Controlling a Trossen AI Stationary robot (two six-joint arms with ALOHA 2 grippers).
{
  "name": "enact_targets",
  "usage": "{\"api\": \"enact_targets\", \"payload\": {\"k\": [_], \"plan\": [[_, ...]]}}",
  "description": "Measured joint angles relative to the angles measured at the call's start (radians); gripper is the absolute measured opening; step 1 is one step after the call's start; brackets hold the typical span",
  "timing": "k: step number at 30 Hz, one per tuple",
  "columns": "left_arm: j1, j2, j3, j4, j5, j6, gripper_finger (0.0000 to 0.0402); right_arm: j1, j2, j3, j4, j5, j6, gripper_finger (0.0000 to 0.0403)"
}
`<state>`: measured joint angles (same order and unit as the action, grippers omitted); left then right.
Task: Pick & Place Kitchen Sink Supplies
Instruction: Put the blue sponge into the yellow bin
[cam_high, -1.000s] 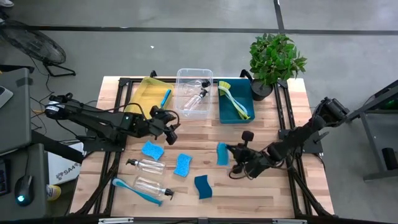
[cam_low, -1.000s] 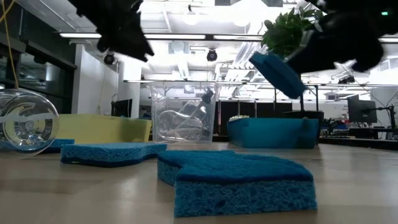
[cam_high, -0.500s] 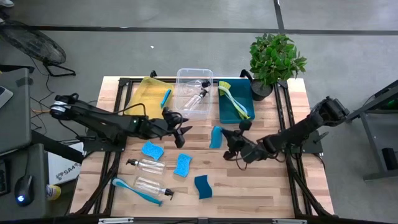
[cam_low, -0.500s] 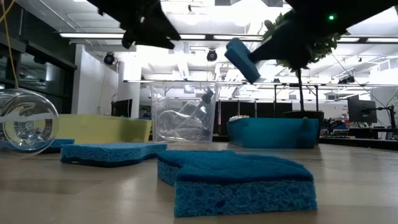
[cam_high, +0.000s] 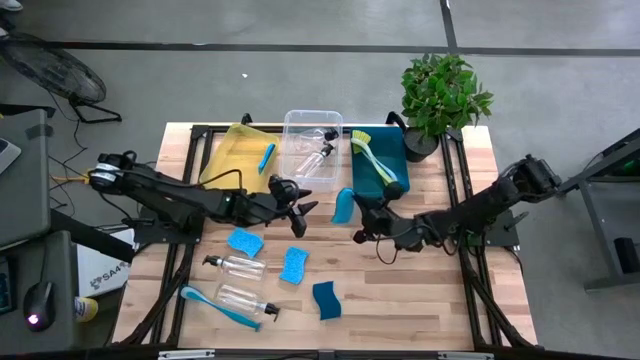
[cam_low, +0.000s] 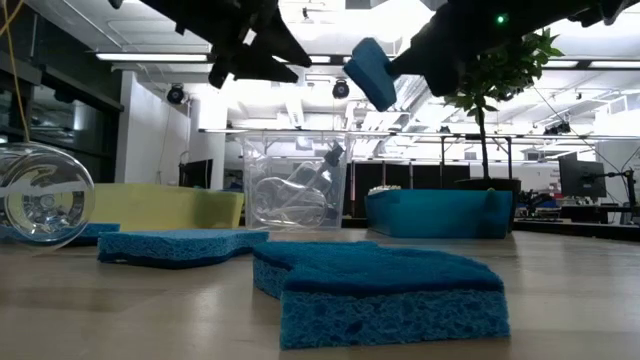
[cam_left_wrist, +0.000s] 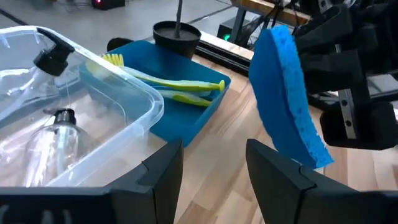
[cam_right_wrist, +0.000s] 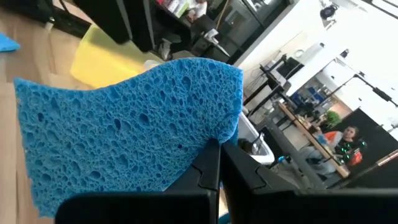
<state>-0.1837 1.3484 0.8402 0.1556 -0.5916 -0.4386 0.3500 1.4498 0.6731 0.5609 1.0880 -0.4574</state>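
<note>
The blue sponge (cam_high: 343, 205) hangs mid-frame in the high view, pinched in the closed right gripper (cam_high: 357, 222) above the table. The left gripper (cam_high: 300, 213) waits just beside it, fingers parted and empty. A clean handover probably means closing left squarely before right lets go.

Three bins (cam_high: 311, 150) stand in a row behind the scattered sponges (cam_high: 294, 265) and bottles (cam_high: 236, 266), with the plant (cam_high: 443, 95) at the row's right end.
</note>
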Motion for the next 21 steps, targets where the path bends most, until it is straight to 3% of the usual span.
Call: {"api": "enact_targets", "payload": {"k": [4,15,21], "plan": [[0.0,0.03,0.0,0.066,-0.001,-0.004,0.0173,-0.018,0.0,0.0,0.024,-0.047,-0.023,0.0],[0.0,0.095,0.0,0.142,0.002,-0.017,0.0173,-0.085,0.0,0.0,0.077,-0.058,-0.11,0.0],[0.0,0.095,0.0,0.141,0.082,0.053,0.0173,-0.129,0.0,0.0,0.077,-0.111,-0.123,0.0]]}}
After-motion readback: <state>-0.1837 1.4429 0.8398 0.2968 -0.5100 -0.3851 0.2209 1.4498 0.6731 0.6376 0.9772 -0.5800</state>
